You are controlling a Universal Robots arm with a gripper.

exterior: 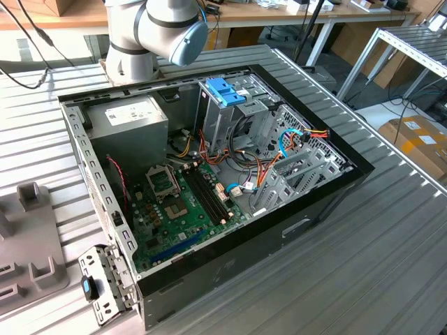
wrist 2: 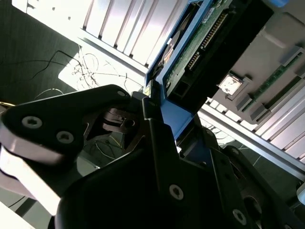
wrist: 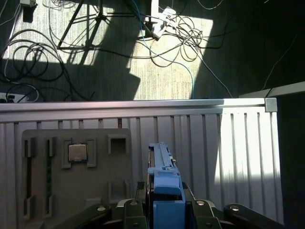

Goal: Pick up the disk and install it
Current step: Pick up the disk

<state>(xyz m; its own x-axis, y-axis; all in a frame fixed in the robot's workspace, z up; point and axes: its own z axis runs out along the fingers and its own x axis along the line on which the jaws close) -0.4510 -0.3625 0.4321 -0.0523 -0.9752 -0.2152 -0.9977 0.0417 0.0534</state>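
Within claw [wrist: 166,206] grip, disk [wrist: 161,164] edge-on, base hidden

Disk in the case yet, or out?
Out. The jaws are shut on the disk, above the table, beside the fixture tray.

Case: the black metal computer case [exterior: 300,223] stood open on top.
Cage: red and yellow wires [exterior: 262,169] crowded beside the grey metal drive cage [exterior: 216,122].
My gripper [wrist: 166,212]: clamped on the blue-railed metal disk [wrist: 161,160], in open air above the ribbed metal table [wrist: 238,152].
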